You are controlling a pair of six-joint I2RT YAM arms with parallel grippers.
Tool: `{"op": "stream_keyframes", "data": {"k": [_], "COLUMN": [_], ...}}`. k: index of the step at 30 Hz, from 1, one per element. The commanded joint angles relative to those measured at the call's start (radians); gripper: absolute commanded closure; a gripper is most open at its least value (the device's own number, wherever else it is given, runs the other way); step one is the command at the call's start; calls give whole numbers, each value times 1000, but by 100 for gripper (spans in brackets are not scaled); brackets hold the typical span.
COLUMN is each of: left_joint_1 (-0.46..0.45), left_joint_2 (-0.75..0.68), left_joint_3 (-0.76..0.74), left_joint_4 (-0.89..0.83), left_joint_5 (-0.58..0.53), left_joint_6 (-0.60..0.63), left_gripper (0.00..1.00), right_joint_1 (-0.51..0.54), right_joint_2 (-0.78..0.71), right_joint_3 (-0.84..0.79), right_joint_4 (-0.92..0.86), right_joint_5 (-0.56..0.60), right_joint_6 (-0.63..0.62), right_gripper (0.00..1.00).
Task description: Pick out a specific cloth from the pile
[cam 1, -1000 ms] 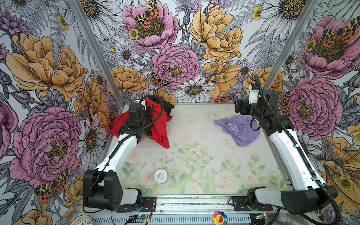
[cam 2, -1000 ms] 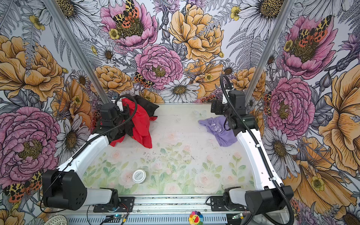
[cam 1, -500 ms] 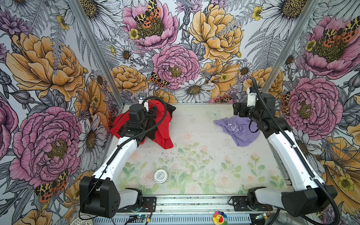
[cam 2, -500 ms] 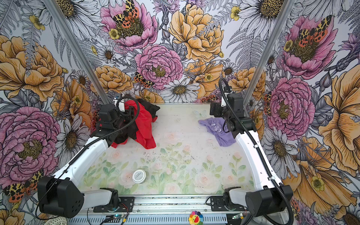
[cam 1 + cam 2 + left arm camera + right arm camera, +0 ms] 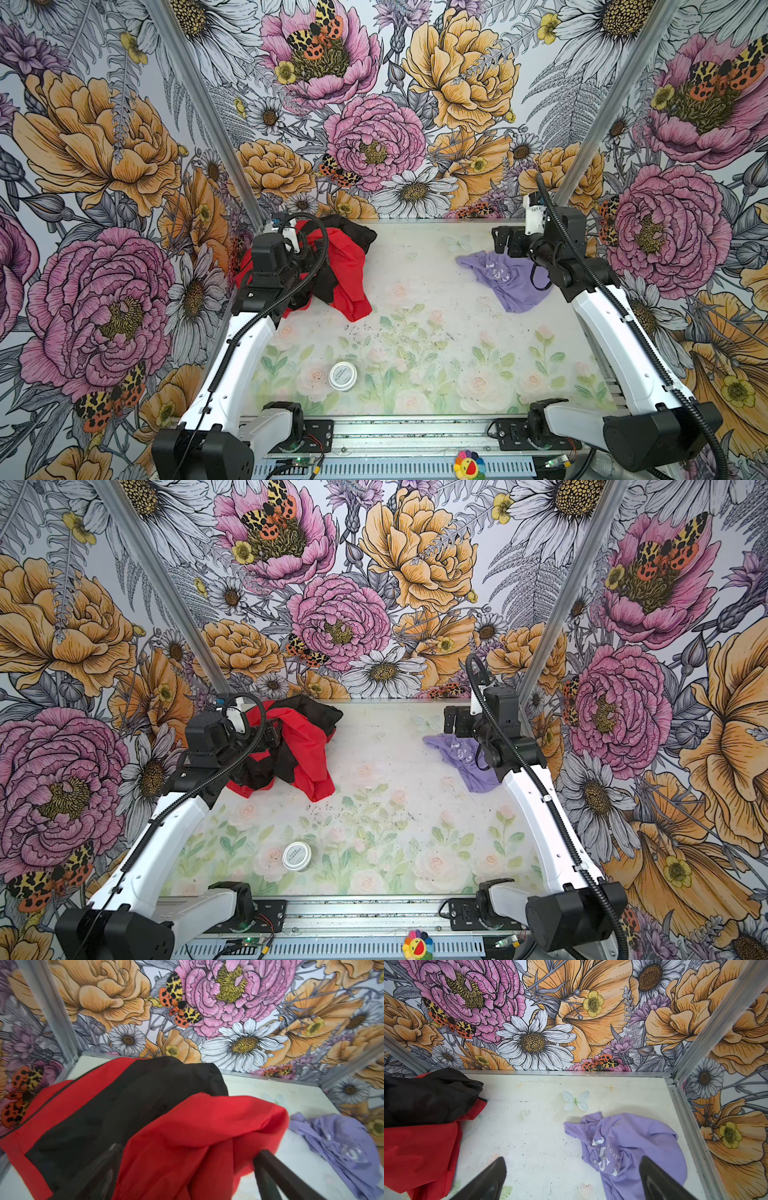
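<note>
Left gripper [image 5: 189, 1150] has let go; red cloth [image 5: 353, 266] sagged onto pile [image 5: 353, 235], possibly touching fingers [image 5: 270, 1167]. Right gripper [image 5: 572, 1159] spread, empty, beside cloth [image 5: 633, 1142].

The cloth [image 5: 633, 1136] is soft, matt lavender jersey with paler printed lettering. The red cloth [image 5: 197, 1126] looks thin and smooth, faintly shiny; the black cloth [image 5: 425, 1095] is matt fine mesh. The table [image 5: 415, 332] is matt and printed, speckled with dark grit. The rail [image 5: 374, 434] is brushed metal; the arm shells [image 5: 245, 365] are glossy white plastic.
</note>
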Motion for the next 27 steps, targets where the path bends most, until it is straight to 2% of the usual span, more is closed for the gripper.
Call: {"op": "stream_keyframes", "data": {"k": [1, 4, 9, 15, 20, 27], "left_joint_1": [7, 7, 5, 4, 5, -24], "left_joint_2": [-16, -46, -143, -270, -320, -382], "left_joint_3": [-3, -27, -44, -113, -215, -437], "left_joint_4": [-169, -196, -154, 1, 119, 358], "left_joint_5": [181, 183, 23, -158, -264, -450], "left_joint_6": [-40, -50, -32, -32, -19, -28], "left_gripper": [1, 1, 1, 1, 1, 1], "right_joint_1": [2, 2, 2, 1, -11, -51], "right_joint_2": [-35, -43, -54, -85, -108, -187], "right_joint_3": [-17, -26, -36, -85, -157, -374], "right_joint_4": [30, 31, 31, 67, 130, 330], "right_joint_5": [-23, -30, -39, -24, -20, 1], "right_joint_6": [-2, -2, -1, -13, -16, 16], "right_gripper": [1, 0, 0, 0, 0, 0]}}
